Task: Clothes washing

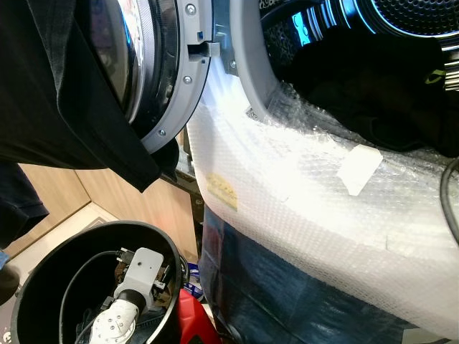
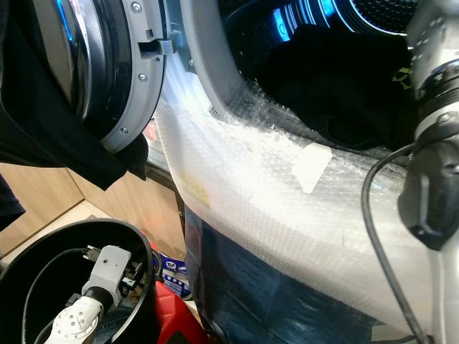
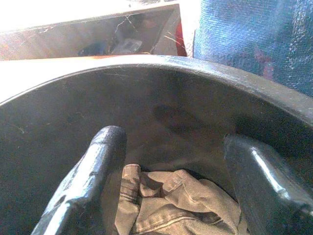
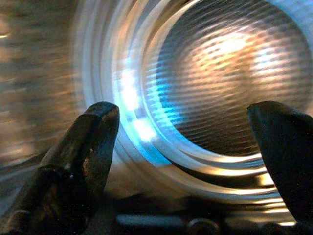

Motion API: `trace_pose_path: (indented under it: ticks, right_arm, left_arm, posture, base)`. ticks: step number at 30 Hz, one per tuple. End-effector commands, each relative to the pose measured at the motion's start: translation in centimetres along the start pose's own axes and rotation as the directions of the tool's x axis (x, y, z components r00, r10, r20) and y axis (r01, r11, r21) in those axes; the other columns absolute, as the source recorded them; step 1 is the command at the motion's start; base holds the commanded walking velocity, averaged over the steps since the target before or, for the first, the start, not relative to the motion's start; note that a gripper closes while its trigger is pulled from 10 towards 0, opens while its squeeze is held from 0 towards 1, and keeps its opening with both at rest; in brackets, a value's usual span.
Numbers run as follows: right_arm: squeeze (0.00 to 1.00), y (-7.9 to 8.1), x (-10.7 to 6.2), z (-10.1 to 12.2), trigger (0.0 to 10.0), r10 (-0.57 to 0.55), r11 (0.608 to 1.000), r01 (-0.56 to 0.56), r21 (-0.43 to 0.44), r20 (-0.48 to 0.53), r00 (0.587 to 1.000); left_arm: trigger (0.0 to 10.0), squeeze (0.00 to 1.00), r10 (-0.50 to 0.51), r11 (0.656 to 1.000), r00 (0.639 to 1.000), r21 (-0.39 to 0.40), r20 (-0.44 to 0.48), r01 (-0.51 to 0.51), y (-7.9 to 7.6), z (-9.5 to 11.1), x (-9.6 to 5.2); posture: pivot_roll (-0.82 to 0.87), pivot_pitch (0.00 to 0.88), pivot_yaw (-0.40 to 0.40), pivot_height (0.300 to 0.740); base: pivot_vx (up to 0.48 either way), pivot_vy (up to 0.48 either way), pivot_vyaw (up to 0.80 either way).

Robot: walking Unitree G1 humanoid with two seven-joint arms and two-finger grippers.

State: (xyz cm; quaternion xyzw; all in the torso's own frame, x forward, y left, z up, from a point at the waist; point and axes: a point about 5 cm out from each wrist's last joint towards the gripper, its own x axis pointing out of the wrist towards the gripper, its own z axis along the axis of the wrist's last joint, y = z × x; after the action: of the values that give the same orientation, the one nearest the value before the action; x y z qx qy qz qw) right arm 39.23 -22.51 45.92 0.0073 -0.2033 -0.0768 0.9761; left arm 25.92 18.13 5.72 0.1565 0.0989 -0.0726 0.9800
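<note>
Two grippers work apart; left gripper (image 3: 171,186), fingers spread, hangs inside the bin (image 1: 43,265) just above the denim (image 3: 171,205); best lower straight, pinch a thick fold; right gripper (image 4: 183,147), spread, faces the drum (image 4: 220,88).

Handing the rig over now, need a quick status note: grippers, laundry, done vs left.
Left gripper: open, empty, down inside the round black plastic laundry bucket, above a crumpled beige denim garment.
Right gripper: open, empty, facing into the lit steel washer drum.
Done: dark clothes lie in the drum; a black garment hangs over the open washer door.
Left: move the beige garment, then shut the door.
</note>
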Motion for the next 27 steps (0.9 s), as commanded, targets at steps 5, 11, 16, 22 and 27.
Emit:
trace_pose_path:
  ticks: [5,11,16,22,27]
  right_arm:
    - [0.0,0.7,-0.1,0.8,10.0,0.14,0.966,-0.144,0.216,0.035,0.99]
    - [0.0,-1.2,-1.1,1.2,10.0,0.226,0.911,-0.236,0.337,0.071,0.972]
    - [0.0,-0.3,-3.3,1.2,10.0,0.331,0.849,-0.331,0.412,0.074,0.941]
    - [0.0,1.8,-8.1,0.6,10.0,0.249,0.765,-0.245,0.596,0.077,0.965]
    - [0.0,4.7,-10.9,1.3,10.0,0.392,0.64,-0.439,0.631,0.223,0.892]
  left_arm:
    - [10.0,0.0,0.006,1.0,1.0,0.004,0.029,-0.006,0.0,0.8,0.0]
    - [10.0,0.0,-0.012,1.0,0.999,-0.009,0.044,0.012,-0.7,1.3,0.3]
    - [10.0,0.0,-0.012,1.0,0.999,-0.009,0.041,0.012,-0.7,1.2,0.3]
    - [10.0,0.0,0.013,1.0,0.999,-0.013,0.03,-0.012,-0.3,0.9,0.1]
    - [10.0,0.0,0.01,1.0,1.0,-0.015,0.027,-0.01,-0.3,0.9,0.1]
  posture:
    - [-0.04,0.022,0.025,0.74]
    - [-0.05,0.024,0.023,0.74]
    - [-0.07,0.037,0.019,0.74]
    - [-0.07,0.05,0.002,0.74]
    - [-0.09,0.058,0.005,0.74]
  base:
    - [0.0,0.0,0.0]
    - [0.0,0.0,0.0]
    - [0.0,0.0,0.0]
    - [0.0,0.0,0.0]
    - [0.0,0.0,0.0]
